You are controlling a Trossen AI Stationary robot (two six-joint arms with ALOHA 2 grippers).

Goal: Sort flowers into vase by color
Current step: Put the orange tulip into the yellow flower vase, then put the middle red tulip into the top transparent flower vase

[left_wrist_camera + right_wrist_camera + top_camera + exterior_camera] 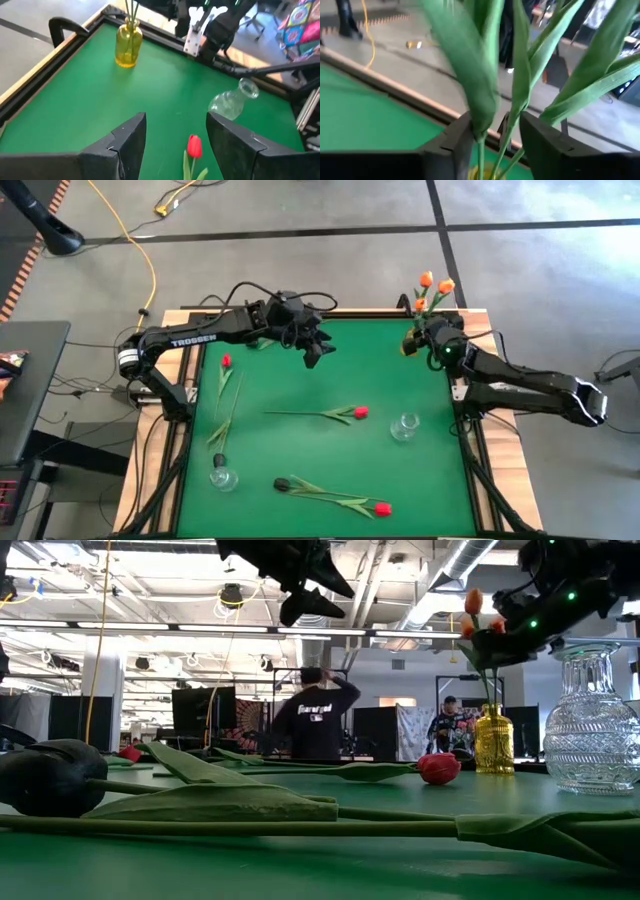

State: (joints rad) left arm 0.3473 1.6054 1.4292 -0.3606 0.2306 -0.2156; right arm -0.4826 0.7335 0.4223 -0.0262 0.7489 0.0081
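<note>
Right gripper (412, 343) was at the far right corner of the table (300, 390), directly over the yellow vase (411, 340). In the right wrist view, green stems (507, 135) and leaves ran between its fingers (447, 145) above the vase mouth. The jaws stood part open around the stems; firm contact could not be confirmed, so grip is recorded as undetermined. 3 orange tulips (436, 282) stood up from that vase.

Left gripper (314, 352) hung above the far middle of the mat, jaws part open, holding nothing. Its wrist view looked down past the fingers (131, 138) at a red tulip (194, 146) lying on the mat.

Flowers left on the mat:
- 1 red tulip (226, 363), left side
- 1 red tulip (359, 412), centre, head toward the right
- 1 red tulip (381, 508), near edge
- 1 dark tulip (283, 484), near edge, stem crossing that of the red one beside it

2 clear glass vases stood free of flowers: one at near left (223, 474), one at right of centre (404, 426).

Judged step: orange stems being seated in the yellow vase, sorting under half done. Next move likely calls for the right gripper to clear the stems straight upward without tipping the vase, and for the left to descend on the centre red tulip, closing on its stem.
</note>
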